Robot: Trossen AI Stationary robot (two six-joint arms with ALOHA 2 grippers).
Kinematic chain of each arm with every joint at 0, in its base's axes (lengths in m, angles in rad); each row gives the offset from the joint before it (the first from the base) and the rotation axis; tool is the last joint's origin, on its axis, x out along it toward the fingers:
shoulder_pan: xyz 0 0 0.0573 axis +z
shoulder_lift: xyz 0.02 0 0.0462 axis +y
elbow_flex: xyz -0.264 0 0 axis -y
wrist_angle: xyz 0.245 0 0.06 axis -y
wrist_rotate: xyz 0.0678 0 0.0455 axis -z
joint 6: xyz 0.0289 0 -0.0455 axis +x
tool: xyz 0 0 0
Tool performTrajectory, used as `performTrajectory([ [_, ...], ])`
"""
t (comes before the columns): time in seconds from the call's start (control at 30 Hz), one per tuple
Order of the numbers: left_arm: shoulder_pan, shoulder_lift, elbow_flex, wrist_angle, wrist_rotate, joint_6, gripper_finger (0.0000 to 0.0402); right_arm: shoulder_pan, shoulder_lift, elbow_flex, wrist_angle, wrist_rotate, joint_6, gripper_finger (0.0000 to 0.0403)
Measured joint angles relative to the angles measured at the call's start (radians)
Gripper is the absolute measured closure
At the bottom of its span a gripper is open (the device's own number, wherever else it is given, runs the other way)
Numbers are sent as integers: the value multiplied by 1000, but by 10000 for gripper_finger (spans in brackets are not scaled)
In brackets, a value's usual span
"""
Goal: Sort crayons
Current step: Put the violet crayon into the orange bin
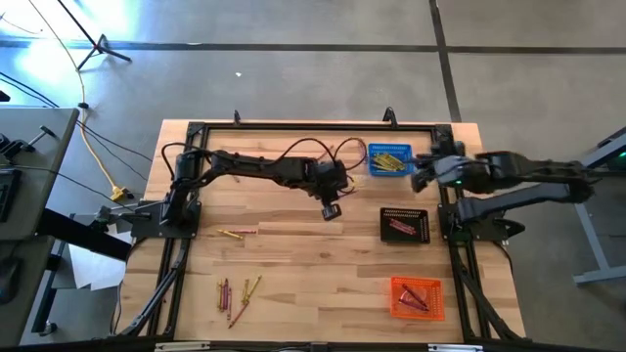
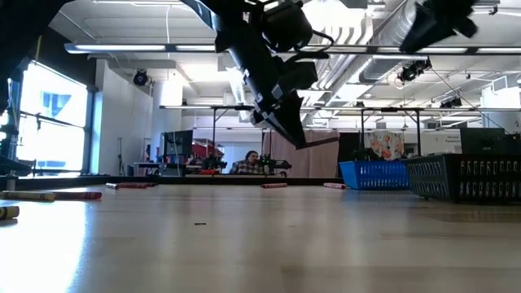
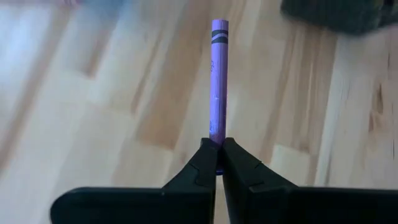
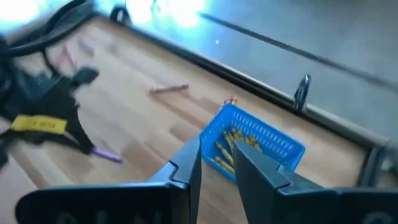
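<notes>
My left gripper [image 1: 331,211] hangs over the middle of the table, shut on a purple crayon [image 3: 217,74] that sticks out past its fingertips. My right gripper [image 4: 217,163] is raised at the right edge, near the blue basket [image 1: 389,158] of yellow crayons. Its fingers stand apart with nothing between them. A black basket [image 1: 404,225] holds red-pink crayons, and an orange basket [image 1: 418,298] holds a few more. Loose crayons [image 1: 240,293] lie flat on the near left of the table, and two more [image 1: 235,233] lie farther back. My left gripper pinches one end of the purple crayon [image 3: 216,134] between its two fingertips. The fingers slant down from the table's left, and the crayon juts off at an angle to them. The crayon's free end [image 4: 107,155] points nearly level to the right, and the crayon is lifted clear of the wood.
A black frame rail [image 1: 313,127] runs along the table's far edge, with side rails by both arm bases. Bare wood lies between the left gripper and the black basket.
</notes>
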Motion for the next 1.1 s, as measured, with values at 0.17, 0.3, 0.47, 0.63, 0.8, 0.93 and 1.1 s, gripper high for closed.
performTrajectory([
  [0.17, 16, 0, 0, 208, -1, 39, 401, 37, -144, -322, 384, -38, 20, 325],
  [0.3, 31, -1, 0, 373, 0, 27, 401, 61, -163, -524, 831, -59, -113, 325],
  [0.47, 53, -1, 0, 442, -4, -31, 401, 95, -162, -631, 1137, -57, -231, 325],
  [0.63, 63, -1, 0, 454, -51, -47, 401, 128, -162, -641, 1164, -16, -248, 325],
  [0.8, 64, -1, 0, 512, -75, -48, 401, 133, -162, -641, 1163, -13, -245, 322],
  [0.93, 60, -1, 0, 550, -74, -47, 401, 130, -162, -641, 1164, -16, -239, 302],
  [1.1, 46, -1, 0, 569, -73, -47, 401, 128, -161, -641, 1168, -14, -239, 263],
])
